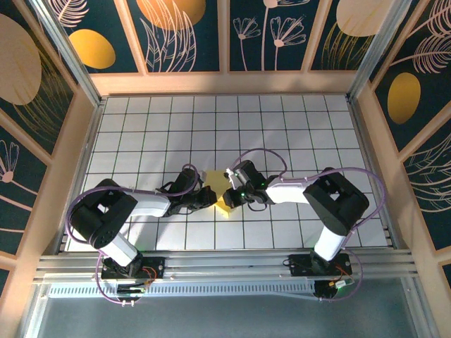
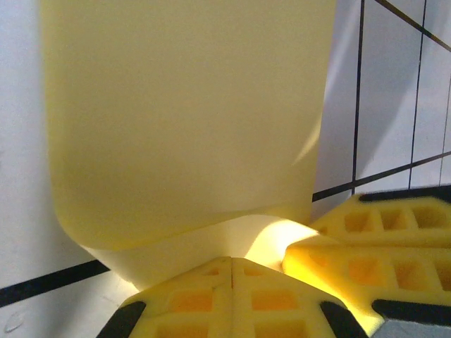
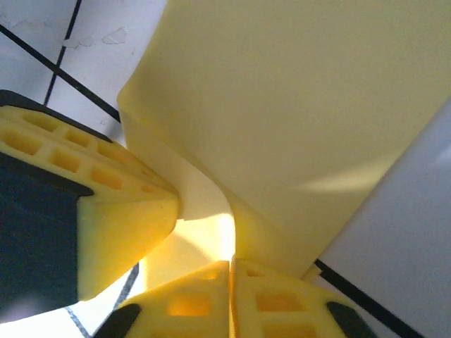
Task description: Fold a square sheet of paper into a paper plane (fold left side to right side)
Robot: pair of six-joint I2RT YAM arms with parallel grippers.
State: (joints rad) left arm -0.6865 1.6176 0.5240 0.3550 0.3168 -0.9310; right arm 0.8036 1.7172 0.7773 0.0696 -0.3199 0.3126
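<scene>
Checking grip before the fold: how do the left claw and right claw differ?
The left claw meets the square sheet of paper from the left, the right claw from the right. In wrist views the sheet rises straight over the left claw, slanted over the right claw. The left is shut on its curled edge, the right slightly open.

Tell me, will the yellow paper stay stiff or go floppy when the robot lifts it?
Probably floppy: the paper curls over in a soft bend above the left gripper instead of standing flat. It looks thin and light, since light glows through it near the right gripper. It should crease easily, so a hard squeeze might leave marks.
</scene>
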